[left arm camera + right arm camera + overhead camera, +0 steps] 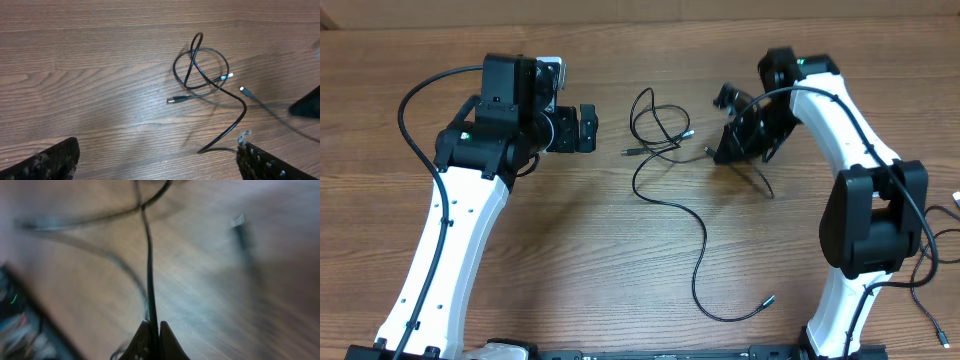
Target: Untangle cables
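The cables (665, 150) are lying loosely looped at the middle of the worktop (570, 250), with one long strand trailing toward the worktop's near edge. Just right of the worktop's middle, the right gripper (154, 330) is clamping one thin black cord between its closed jaws. The left gripper (588, 128) is hovering left of the worktop's middle, jaws wide apart, clear of the cords.
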You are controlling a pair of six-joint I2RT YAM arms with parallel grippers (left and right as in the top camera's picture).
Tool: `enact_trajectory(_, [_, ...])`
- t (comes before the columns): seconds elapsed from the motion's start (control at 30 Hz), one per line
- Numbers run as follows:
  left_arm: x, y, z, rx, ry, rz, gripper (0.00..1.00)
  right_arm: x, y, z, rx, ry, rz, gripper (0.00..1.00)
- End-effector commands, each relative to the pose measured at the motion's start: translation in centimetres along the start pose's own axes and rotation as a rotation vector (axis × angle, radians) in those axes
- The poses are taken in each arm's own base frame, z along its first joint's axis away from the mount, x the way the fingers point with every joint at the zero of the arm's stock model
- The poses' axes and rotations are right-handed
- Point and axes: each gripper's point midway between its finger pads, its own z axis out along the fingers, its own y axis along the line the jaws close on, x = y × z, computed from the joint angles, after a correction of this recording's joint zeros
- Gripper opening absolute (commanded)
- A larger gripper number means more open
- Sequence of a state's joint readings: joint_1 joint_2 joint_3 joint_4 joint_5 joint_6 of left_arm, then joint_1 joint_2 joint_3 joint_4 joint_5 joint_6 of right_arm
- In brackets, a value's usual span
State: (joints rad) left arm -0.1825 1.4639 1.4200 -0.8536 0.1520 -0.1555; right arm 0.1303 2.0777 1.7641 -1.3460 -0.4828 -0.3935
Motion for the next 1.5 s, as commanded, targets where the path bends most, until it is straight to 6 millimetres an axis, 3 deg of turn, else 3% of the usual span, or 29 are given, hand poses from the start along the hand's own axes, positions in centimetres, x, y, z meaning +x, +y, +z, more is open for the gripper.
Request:
enact_trajectory(0.0, [-0.5, -0.1, -0.9, -0.001, -0.027, -0.005, 1.0, -1.4, -2.2, -7.5, 0.347, -0.132, 0.167, 0.04])
enact_trajectory(0.07, [-0.5, -0.1, -0.9, -0.001, -0.027, -0.005, 0.99, -1.7, -2.2, -10.7, 0.436, -0.206, 0.217, 0.04])
enact_trajectory(0.1, [-0.5, -0.1, -0.9, -0.001, -0.027, -0.005, 1.0, -2.2, -1.6, -13.4, 0.478, -0.296, 0.271, 0.04])
enact_trajectory(0.2, [-0.5, -0.1, -0.9, -0.001, -0.027, -0.005, 1.0, -2.6, -0.1, -18.4, 0.518, -0.466, 0.369, 0.04])
enact_trajectory(0.37, [-0.5, -0.1, -0.9, -0.001, -0.027, -0.005, 1.0, -3.1, 5.6, -29.6, 0.504, -0.859, 0.364, 0.04])
enact_trajectory(0.5, [-0.5, -0.1, -0.9, -0.001, -0.027, -0.005, 1.0, -2.3, 9.2, -35.3, 0.484, -1.057, 0.299, 0.04])
enact_trajectory(0.67, [-0.5, -0.1, -0.9, -0.001, -0.027, -0.005, 1.0, -0.5, 11.5, -39.3, 0.495, -1.193, 0.266, 0.04])
enact_trajectory(0.97, [-0.5, -0.1, -0.9, -0.001, -0.027, -0.005, 1.0, 4.0, 12.0, -47.6, 0.659, -1.522, 0.406, 0.04])
enact_trajectory(1.17, [-0.5, -0.1, -0.9, -0.001, -0.027, -0.005, 1.0, 6.9, 10.1, -51.9, 0.871, -1.688, 0.584, 0.04])
enact_trajectory(1.4, [-0.5, -0.1, -0.9, -0.001, -0.027, -0.005, 1.0, 10.1, 8.9, -54.4, 1.073, -1.772, 0.748, 0.04])
enact_trajectory(1.47, [-0.5, -0.1, -0.9, -0.001, -0.027, -0.005, 1.0, 9.8, 8.1, -55.0, 1.202, -1.719, 0.718, 0.04])
